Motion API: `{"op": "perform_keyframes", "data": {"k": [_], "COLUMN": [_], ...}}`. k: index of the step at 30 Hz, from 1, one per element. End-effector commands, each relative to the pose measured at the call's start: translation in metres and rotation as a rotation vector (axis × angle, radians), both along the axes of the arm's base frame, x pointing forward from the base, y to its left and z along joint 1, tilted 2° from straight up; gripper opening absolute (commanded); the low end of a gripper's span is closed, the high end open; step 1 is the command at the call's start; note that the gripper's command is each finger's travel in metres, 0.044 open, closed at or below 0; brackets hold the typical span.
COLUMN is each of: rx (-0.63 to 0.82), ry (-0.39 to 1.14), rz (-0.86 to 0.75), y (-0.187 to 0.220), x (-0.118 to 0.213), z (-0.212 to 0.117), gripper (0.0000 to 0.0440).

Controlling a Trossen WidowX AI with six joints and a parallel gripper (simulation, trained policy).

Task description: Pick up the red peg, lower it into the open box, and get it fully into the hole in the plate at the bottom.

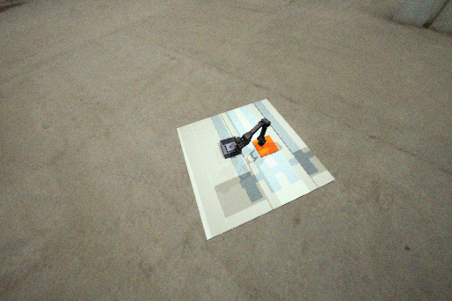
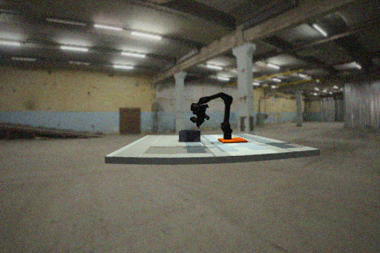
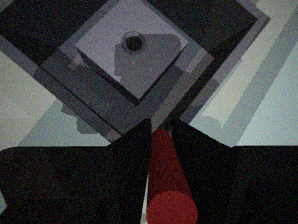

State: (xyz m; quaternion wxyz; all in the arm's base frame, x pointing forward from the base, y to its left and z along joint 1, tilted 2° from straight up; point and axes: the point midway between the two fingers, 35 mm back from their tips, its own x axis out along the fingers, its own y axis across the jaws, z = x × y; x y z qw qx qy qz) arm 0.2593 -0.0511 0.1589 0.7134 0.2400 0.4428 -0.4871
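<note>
The red peg point(image 3: 167, 170) is between the two black fingers of my gripper point(image 3: 161, 125) point(image 2: 199, 125), which is shut on it. The peg's near end shows at the bottom of the wrist view, and its far end points down past the fingertips. The dark open box point(image 1: 231, 155) point(image 2: 189, 136) point(image 3: 227, 69) stands on the board. In the wrist view the light plate point(image 3: 97, 46) lies at its bottom with a round dark hole point(image 3: 133, 43). The peg is above the box's near corner, off to the side of the hole. In the exterior view the gripper hangs above the box's right edge.
The arm's base stands by an orange plate point(image 1: 267, 150) point(image 2: 237, 140) on the patterned board point(image 1: 199, 183) point(image 2: 130, 152). The box's raised walls surround the plate with the hole. Shadows of the arm fall across the plate.
</note>
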Motion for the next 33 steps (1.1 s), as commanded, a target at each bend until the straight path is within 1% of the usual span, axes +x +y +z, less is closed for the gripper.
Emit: {"op": "perform_keyframes", "data": {"k": [1,8,15,25,33], "rx": [-0.005,0.002,0.019,0.059,0.102], "ry": [-0.011,-0.026,-0.025,0.002,0.044], "rz": [-0.019,-0.033,-0.012,0.079,0.176], "y": [-0.016,-0.043,-0.067,-0.090,-0.094], "x": [0.011,0.027,0.040,0.055,0.060], "z": [-0.002,-0.009,-0.020,-0.041,-0.062], "gripper": [0.0000,0.0000,0.0001,0.0000,0.0005]}}
